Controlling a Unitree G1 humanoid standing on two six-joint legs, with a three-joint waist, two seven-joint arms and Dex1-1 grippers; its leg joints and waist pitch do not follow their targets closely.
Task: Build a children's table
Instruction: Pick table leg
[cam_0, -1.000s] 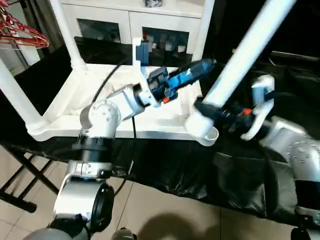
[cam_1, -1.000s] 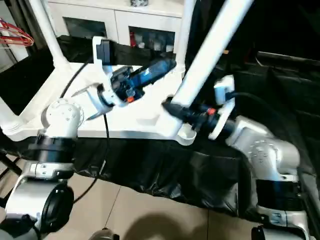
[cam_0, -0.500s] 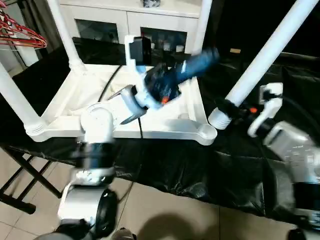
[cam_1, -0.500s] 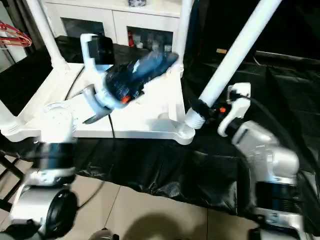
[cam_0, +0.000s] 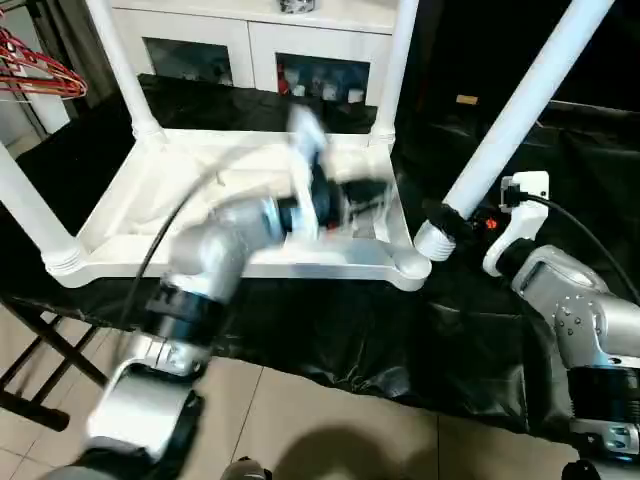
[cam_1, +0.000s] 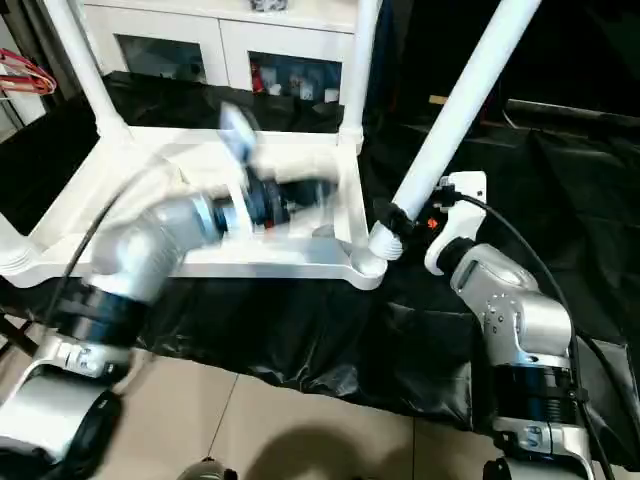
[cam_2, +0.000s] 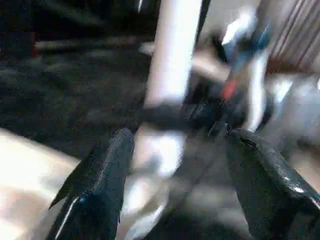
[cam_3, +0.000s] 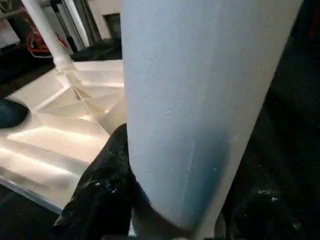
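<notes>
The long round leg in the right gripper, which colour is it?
White plastic leg, seen best in the left eye view.

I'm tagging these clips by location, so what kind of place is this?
Probably a room in a home or a home-like test space: a white cabinet with glass doors, a tiled floor, and red hangers at the side.

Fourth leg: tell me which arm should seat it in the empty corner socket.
Right, probably. The right tool is shut on the fourth leg, whose lower end sits beside the empty corner socket. The left tool is open and holds nothing, over the table top.
</notes>
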